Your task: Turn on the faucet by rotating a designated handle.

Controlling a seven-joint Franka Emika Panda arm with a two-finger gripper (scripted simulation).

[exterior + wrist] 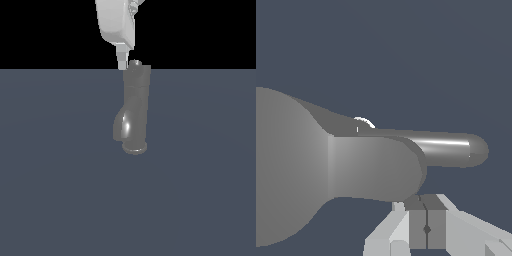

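Your gripper, fingers pressed together, sat just beside the handle, whose long axis jutted sideways from the faucet cap.

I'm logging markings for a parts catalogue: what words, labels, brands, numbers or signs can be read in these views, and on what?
None: the faucet, its handle and the gripper show plain surfaces with no readable text.
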